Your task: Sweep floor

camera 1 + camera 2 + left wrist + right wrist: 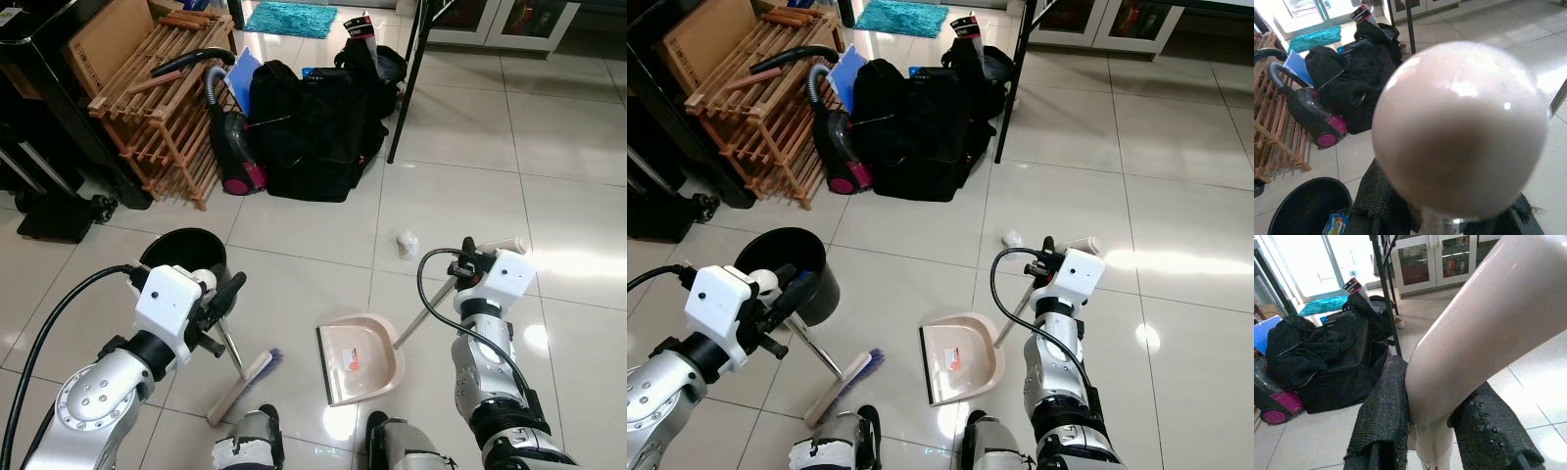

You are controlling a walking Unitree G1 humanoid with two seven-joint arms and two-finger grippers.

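My left gripper (219, 294) is shut on the thin metal handle of a broom, whose beige head with purple bristles (245, 382) rests on the tiles by my feet. The handle's rounded beige end cap (1459, 132) looms close in the left wrist view. My right gripper (472, 258) is shut on the long beige handle (1474, 323) of a dustpan. The beige dustpan (359, 358) lies flat on the floor between my arms. A crumpled white scrap of paper (408, 243) lies on the tiles beyond the pan.
A black bin (184, 257) stands just beyond my left hand. Further off are a wooden rack (157, 98), a pink and black vacuum cleaner (233, 147), black bags (313, 127) and a black table leg (404, 88). Open tiles (549, 147) lie to the right.
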